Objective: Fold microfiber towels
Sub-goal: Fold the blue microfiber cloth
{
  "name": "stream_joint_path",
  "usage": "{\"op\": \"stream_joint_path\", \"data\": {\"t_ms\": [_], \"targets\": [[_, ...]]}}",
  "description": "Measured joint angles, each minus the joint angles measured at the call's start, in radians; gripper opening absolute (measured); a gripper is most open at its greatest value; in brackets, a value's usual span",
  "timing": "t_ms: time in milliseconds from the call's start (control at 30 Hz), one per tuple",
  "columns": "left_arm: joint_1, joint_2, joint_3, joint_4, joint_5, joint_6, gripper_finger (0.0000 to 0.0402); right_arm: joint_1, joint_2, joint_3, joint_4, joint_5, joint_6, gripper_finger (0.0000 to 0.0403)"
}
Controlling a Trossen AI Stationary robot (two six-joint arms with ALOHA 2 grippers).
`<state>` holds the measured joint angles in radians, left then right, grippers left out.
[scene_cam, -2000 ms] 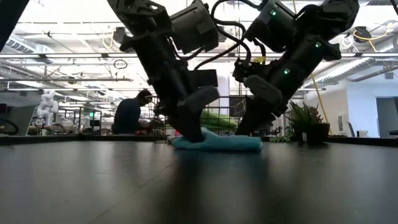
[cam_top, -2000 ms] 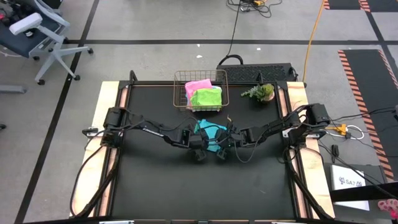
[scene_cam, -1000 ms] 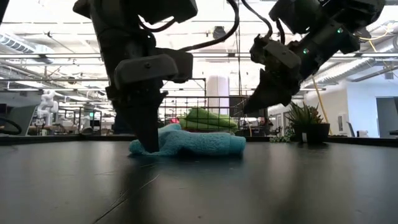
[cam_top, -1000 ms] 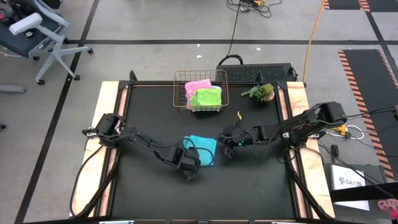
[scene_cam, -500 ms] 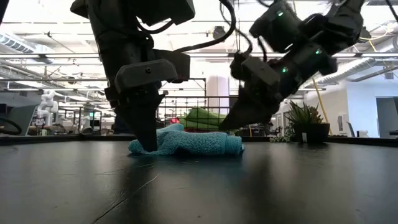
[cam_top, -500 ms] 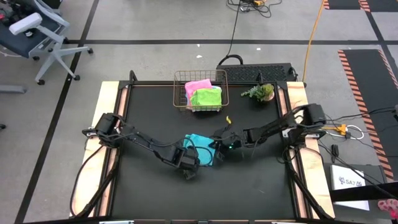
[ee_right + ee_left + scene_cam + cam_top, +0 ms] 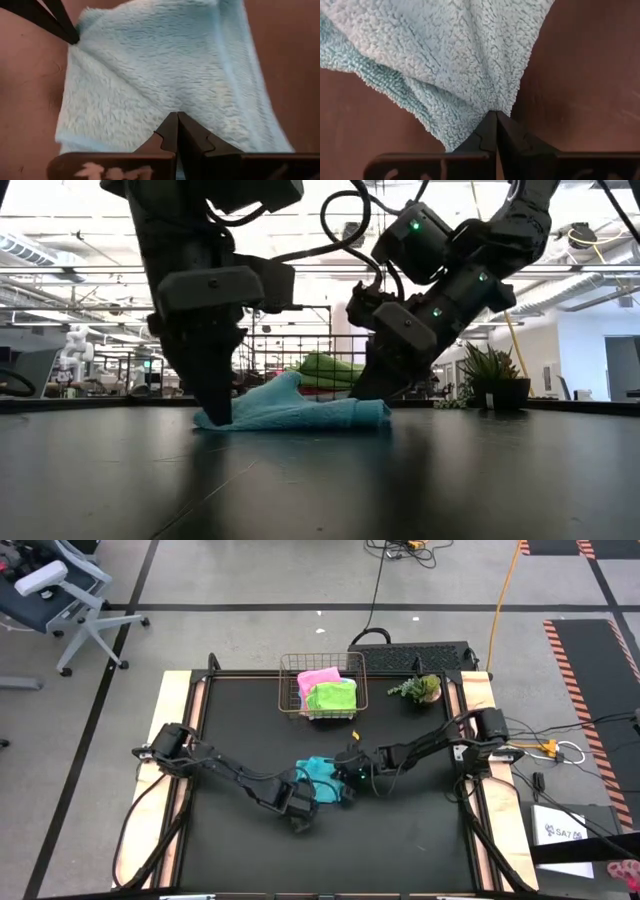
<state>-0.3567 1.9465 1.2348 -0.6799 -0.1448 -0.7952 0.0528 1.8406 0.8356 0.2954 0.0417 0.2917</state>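
Black matte tabletop (image 7: 230, 850) w/ pale wood rails down both sides fills my high view; grey concrete floor around it, marked w/ dark tape lines, an office chair (image 7: 60, 590) off toward 10 o'clock, an orange cable (image 7: 505, 595) at 1 o'clock. Cyan towel (image 7: 322, 777) lies crumpled near table centre, flat on the mat. Left gripper (image 7: 306, 802) sits at the towel's 7 o'clock corner; in the left wrist view its fingers are pressed together, pinching the cloth edge. Right gripper (image 7: 347, 778) is at the towel's 3 o'clock edge, fingers also together and nipping the fabric per the right wrist view, where the left arm's dark fingers show at the far corner. Low view: towel is a low rumpled ridge on the mat, both arms coming down onto its ends. Copper wire basket (image 7: 322, 687) stands at 12 o'clock near the back edge, w/ a pink towel (image 7: 318, 677) and a lime green towel (image 7: 333, 696) inside, green partly over pink. Small potted plant (image 7: 420, 689) at approx 1 o'clock, beside the basket but apart from it. Room behind in the low view: bright ceiling lights, metal racking, white walls; can't make out more.
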Motion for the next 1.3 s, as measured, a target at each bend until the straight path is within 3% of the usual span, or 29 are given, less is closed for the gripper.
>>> {"op": "stream_joint_path", "data": {"t_ms": [167,367,700,1067,1300], "targets": [[-0.013,-0.019,-0.003,-0.067,0.020,-0.011,0.0003,-0.012,-0.015,-0.002,0.006,-0.006,-0.006,0.0000],[0.030,-0.083,-0.005,-0.060,-0.110,0.009,0.0006,-0.010,-0.019,0.004,0.026,-0.029,0.012,0.0000],[0.100,-0.149,-0.003,-0.050,-0.212,0.068,0.0003,0.021,-0.100,0.004,0.011,-0.045,0.037,0.0000],[0.187,-0.135,-0.002,0.111,-0.211,0.189,0.0003,0.052,-0.133,0.004,-0.049,-0.044,0.041,0.0000],[0.213,-0.121,-0.002,0.083,-0.178,0.219,0.0008,0.053,-0.133,0.004,-0.057,-0.042,0.067,0.0000]]}}
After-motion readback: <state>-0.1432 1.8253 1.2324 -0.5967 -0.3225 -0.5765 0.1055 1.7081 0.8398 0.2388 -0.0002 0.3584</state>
